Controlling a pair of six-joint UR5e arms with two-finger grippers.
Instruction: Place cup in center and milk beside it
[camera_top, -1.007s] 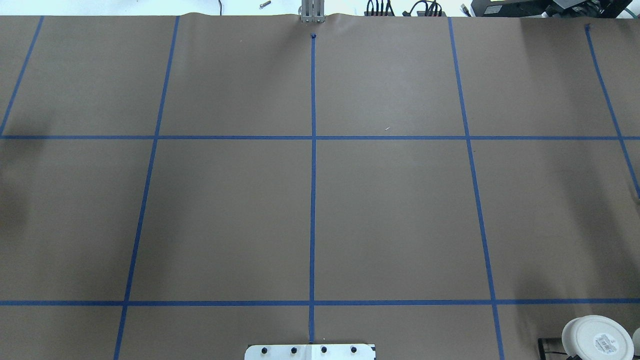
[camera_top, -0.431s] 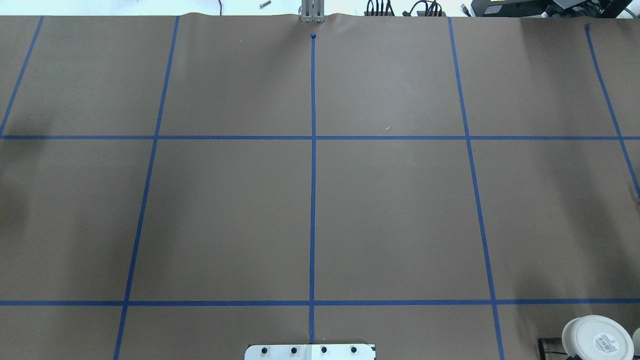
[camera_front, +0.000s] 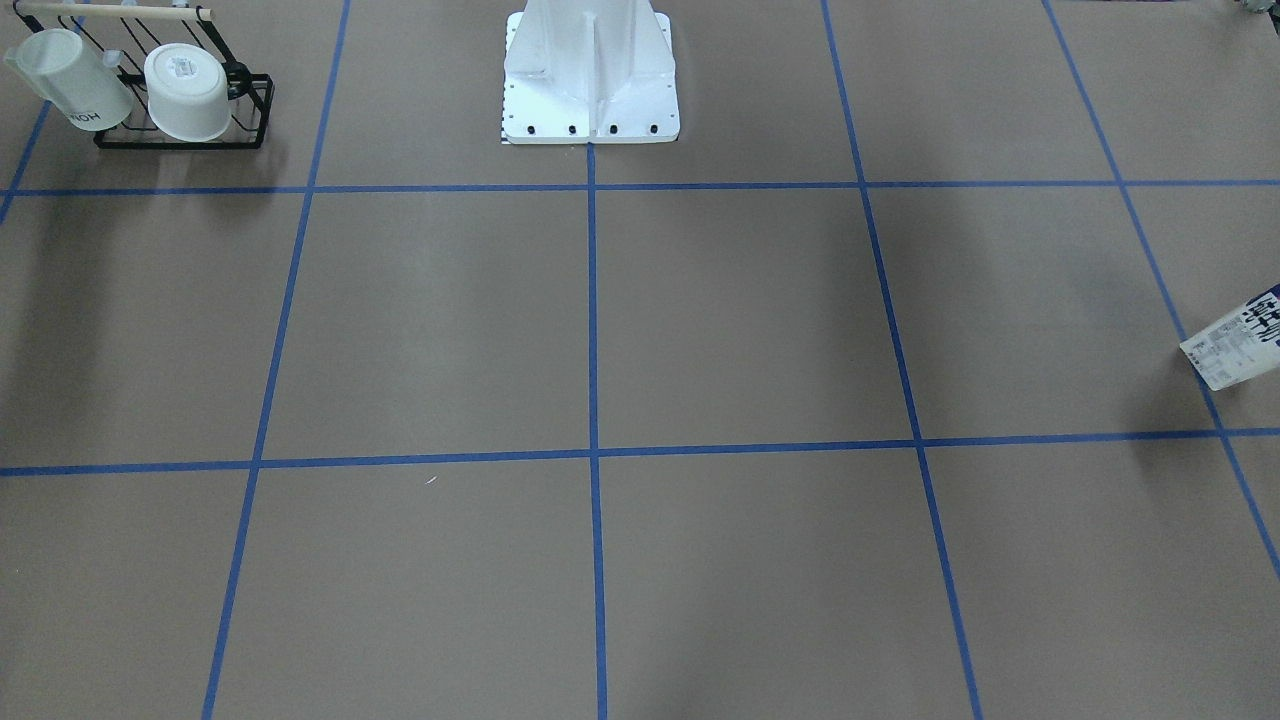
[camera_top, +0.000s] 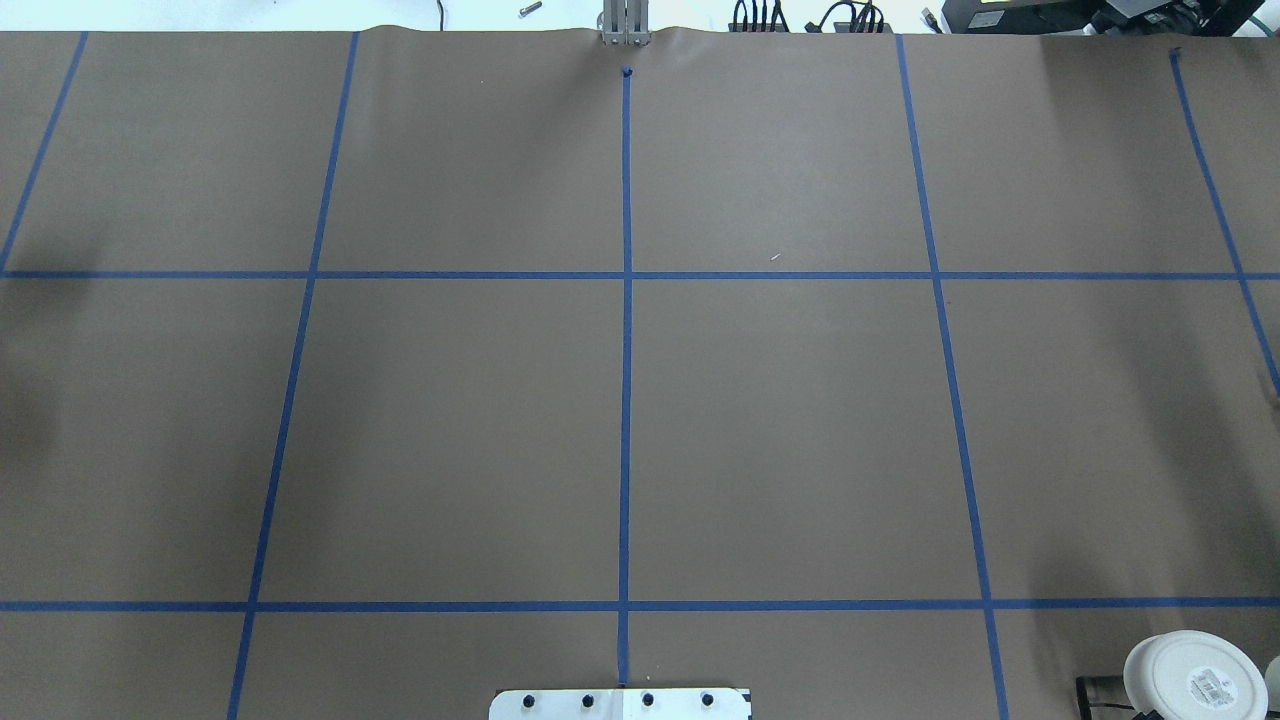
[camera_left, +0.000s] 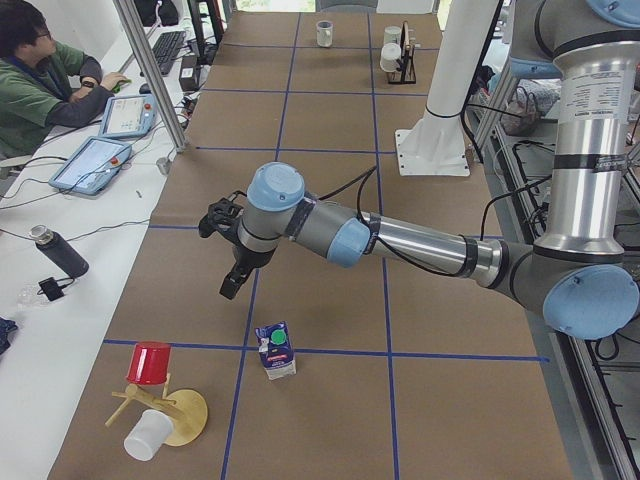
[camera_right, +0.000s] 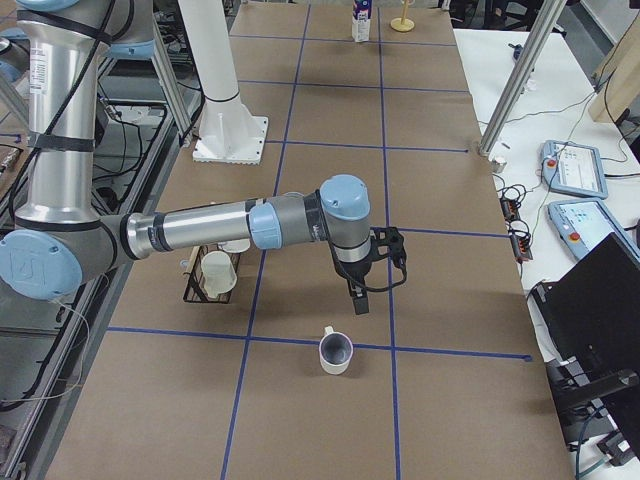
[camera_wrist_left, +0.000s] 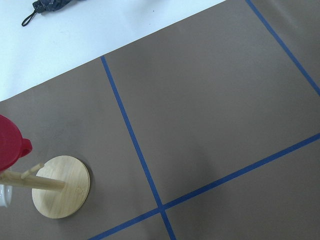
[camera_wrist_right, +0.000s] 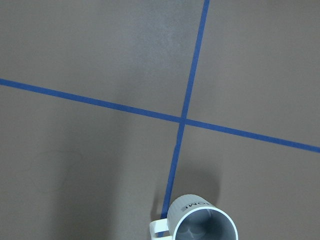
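The cup (camera_right: 336, 352) is a white mug with a dark grey inside, standing upright on the brown paper near a blue tape crossing. It also shows at the bottom of the right wrist view (camera_wrist_right: 202, 225). My right gripper (camera_right: 358, 300) hangs above the table a short way from it; I cannot tell if it is open. The milk (camera_left: 277, 350) is a small carton with a blue top and green cap, upright on a tape line; its edge shows in the front view (camera_front: 1235, 340). My left gripper (camera_left: 229, 290) hangs above the table near it; whether it is open is unclear.
A black rack (camera_front: 180, 140) holds a second lettered mug (camera_front: 70, 85) and a handleless white cup (camera_front: 185, 95). A wooden mug tree (camera_wrist_left: 61, 186) carries a red cup (camera_left: 150, 362). The robot's white base (camera_front: 590, 70) stands mid-table. An operator (camera_left: 40, 70) sits beside the table.
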